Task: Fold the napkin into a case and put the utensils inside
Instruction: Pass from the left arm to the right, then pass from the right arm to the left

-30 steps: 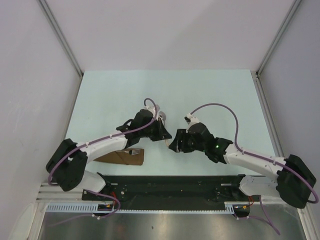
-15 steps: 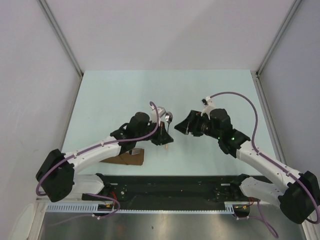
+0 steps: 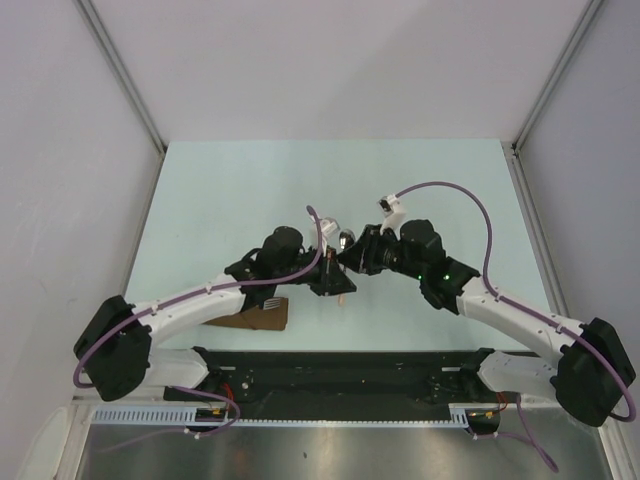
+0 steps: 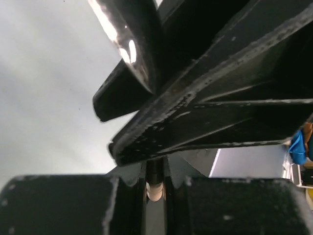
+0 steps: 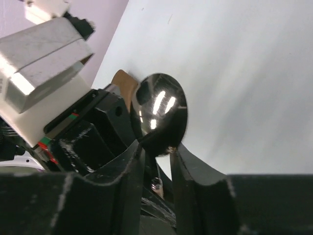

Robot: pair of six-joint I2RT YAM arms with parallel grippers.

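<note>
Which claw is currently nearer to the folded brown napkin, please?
Left. The left claw hovers just right of the napkin, its arm passing over it. The right claw, at the spoon, is farther right and farther back.

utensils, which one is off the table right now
The spoon, held up in the air with its shiny round bowl showing. The other utensil rests low at the brown napkin.

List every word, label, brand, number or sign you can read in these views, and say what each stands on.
No readable text in any view.
The spoon bears only reflections, the brown napkin is plain, and the left arm shows red and green stripes without lettering.
</note>
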